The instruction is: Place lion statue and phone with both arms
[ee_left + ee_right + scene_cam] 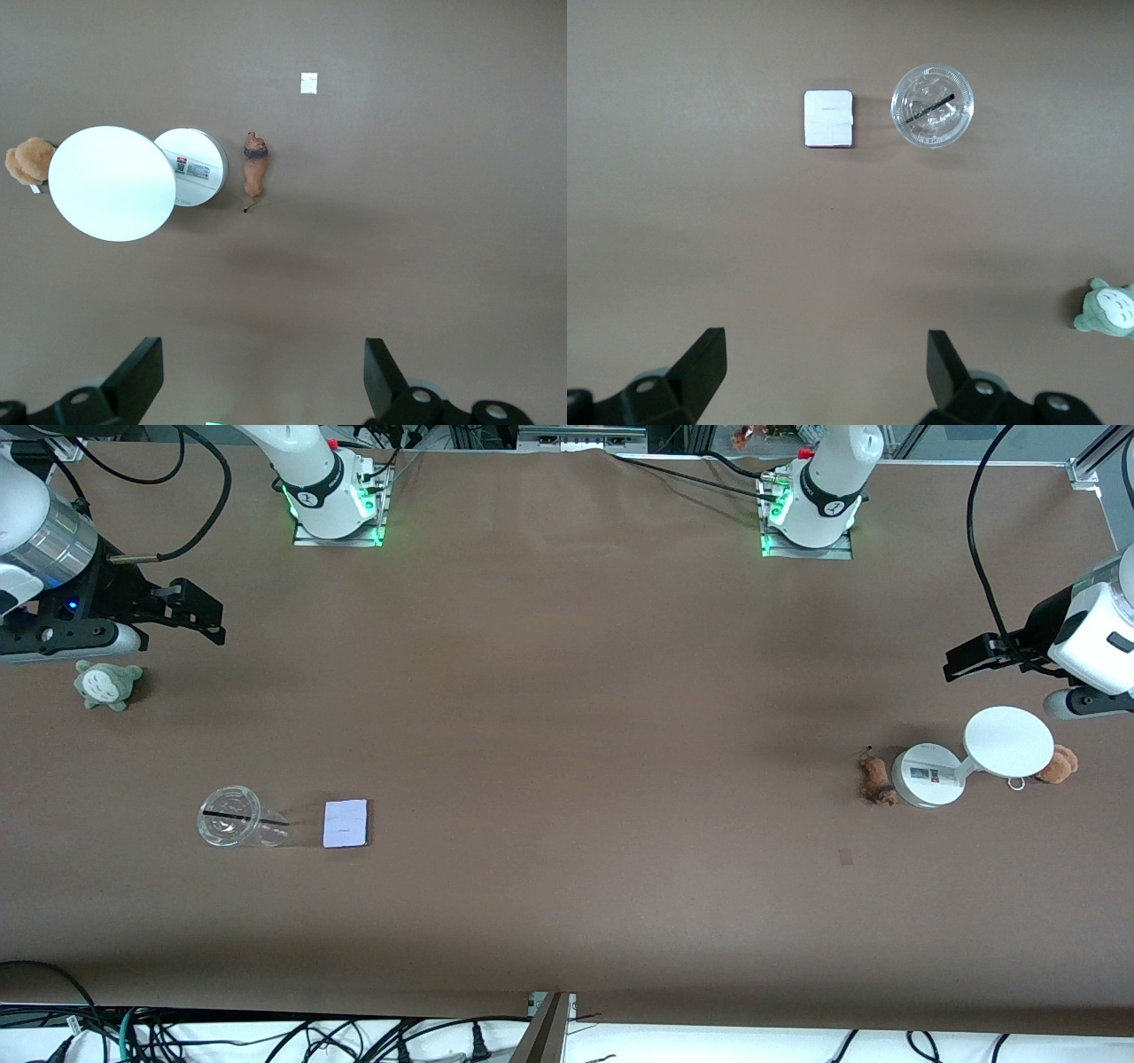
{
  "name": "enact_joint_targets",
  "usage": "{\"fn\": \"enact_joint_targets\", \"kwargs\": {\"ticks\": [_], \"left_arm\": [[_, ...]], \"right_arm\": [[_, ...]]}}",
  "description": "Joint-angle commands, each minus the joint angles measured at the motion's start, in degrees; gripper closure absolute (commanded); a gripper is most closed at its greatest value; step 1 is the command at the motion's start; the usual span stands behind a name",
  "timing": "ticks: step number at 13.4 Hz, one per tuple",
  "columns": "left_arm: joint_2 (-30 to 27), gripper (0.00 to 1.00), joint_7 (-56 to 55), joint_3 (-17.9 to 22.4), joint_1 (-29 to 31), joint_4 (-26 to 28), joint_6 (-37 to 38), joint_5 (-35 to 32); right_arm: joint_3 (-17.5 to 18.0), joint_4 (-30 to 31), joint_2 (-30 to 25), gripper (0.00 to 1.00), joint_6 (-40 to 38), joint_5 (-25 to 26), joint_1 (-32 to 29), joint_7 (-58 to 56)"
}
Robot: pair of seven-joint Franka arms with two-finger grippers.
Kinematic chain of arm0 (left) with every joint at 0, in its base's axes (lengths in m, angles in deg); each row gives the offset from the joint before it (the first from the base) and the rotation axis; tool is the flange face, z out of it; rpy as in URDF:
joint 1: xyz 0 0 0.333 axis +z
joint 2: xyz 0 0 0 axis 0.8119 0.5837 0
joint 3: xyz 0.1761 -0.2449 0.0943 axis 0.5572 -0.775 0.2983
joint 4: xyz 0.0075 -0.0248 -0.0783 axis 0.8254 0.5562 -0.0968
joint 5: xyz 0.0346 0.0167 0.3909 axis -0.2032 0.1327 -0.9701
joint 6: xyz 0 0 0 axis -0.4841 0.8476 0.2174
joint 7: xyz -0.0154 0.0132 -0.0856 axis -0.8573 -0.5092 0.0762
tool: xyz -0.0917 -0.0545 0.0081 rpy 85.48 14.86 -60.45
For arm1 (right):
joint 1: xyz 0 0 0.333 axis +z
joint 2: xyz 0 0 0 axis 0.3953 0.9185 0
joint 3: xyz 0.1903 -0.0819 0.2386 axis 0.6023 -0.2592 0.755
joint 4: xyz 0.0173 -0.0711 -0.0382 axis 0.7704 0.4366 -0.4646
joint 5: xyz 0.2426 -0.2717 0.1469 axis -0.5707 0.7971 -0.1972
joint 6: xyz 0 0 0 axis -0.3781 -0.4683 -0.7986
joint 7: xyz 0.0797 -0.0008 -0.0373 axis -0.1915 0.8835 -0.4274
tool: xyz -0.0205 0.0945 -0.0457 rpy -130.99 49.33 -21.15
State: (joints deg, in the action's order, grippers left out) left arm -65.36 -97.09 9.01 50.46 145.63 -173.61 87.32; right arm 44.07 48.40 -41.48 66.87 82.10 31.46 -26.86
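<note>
Lion statue (876, 779) lay on its side on the worktop in the lower middle band of the front frame, toward the left arm's end, just beside the round base of a white stand (926, 775). A small brown plush (1059, 763) sat at the stand's outer edge. The phone (345, 823) lay flat and pale face up toward the right arm's end, close beside a clear plastic cup (237, 828). A green plush (106, 684) sat higher in the frame.

The left gripper (974, 657) hung in the air above the worktop near the stand, its fingers (142, 367) spread wide with nothing between them. The right gripper (199, 611) hung over the worktop near the green plush, its fingers (704, 363) likewise apart and holding nothing.

This layout would fit either stage: both things waiting to be taken up, or both already set down and released. The pictures did not settle which.

In my judgement, any work close to the lion would need care. Its body was narrow, so the fingers should span it across the short way and keep off the stand's base. The phone was thin and flat, so a grip on its edges would have to be low and square, well clear of the cup.

The stand's base carried a label (197, 169) with a red mark and fine print, too small to read. No writing showed on the phone (828, 118).
</note>
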Motion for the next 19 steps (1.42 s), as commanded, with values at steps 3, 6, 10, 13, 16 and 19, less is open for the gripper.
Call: {"fn": "enact_joint_targets", "kwargs": {"ticks": [3, 6, 10, 13, 16, 19], "left_arm": [[0.5, 0.0, 1.0, 0.5, -1.3, -1.0, -0.6, 0.2], [0.8, 0.0, 1.0, 0.5, -1.4, -1.4, -0.6, 0.2], [1.4, 0.0, 1.0, 0.5, -1.1, -2.4, -0.6, 0.1], [1.5, 0.0, 1.0, 0.5, -1.2, -2.4, -0.5, 0.0], [1.5, 0.0, 1.0, 0.5, -1.3, -2.5, -0.5, 0.0], [1.5, 0.0, 1.0, 0.5, -1.2, -2.4, -0.6, 0.0]], "right_arm": [[0.7, 0.7, -0.6, 0.0, 0.4, 0.9, -0.8, -0.5], [0.7, 0.7, -0.7, 0.0, 0.4, 0.9, -0.8, -0.5], [0.7, 0.7, -0.6, 0.0, 0.5, 0.9, -0.8, -0.5], [0.7, 0.7, -0.7, 0.0, 0.5, 0.9, -0.8, -0.5], [0.7, 0.7, -0.7, 0.0, 0.5, 0.9, -0.8, -0.5], [0.7, 0.7, -0.7, 0.0, 0.5, 0.9, -0.8, -0.5]]}}
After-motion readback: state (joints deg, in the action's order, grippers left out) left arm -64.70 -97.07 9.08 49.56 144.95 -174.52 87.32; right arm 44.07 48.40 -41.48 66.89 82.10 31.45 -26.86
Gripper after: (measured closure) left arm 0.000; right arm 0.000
